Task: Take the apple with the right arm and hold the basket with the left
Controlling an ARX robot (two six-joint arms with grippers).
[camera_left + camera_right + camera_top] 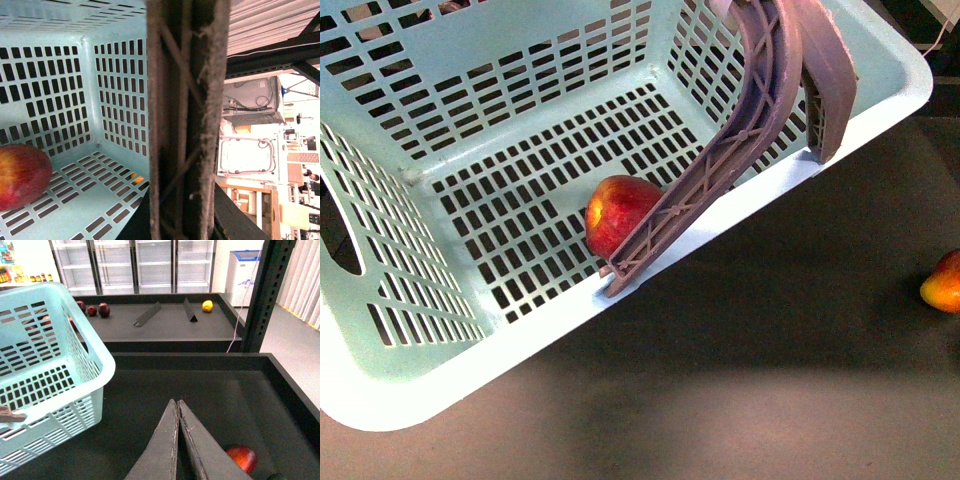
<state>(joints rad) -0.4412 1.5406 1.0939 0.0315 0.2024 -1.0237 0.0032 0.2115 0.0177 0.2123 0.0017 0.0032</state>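
The pale turquoise basket [880,90] is tilted and fills most of the front view. The red apple [620,212] with a yellowish patch lies on its slotted floor, against a mauve-grey handle [760,110]. In the left wrist view the apple [20,175] sits inside the basket [50,40]. My left gripper [185,220] is shut on the basket's ribbed handle [185,100], which hides its jaws. My right gripper [177,402] is shut and empty over a dark tray, to the right of the basket [95,365].
A yellow-orange fruit with a red blush [942,283] lies on the dark tray [800,300]. A red-orange fruit [242,458] lies beside my right fingers. A far tray holds dark red fruits [104,309], a yellow fruit [207,305] and black wedges. A black post [270,290] stands at the right.
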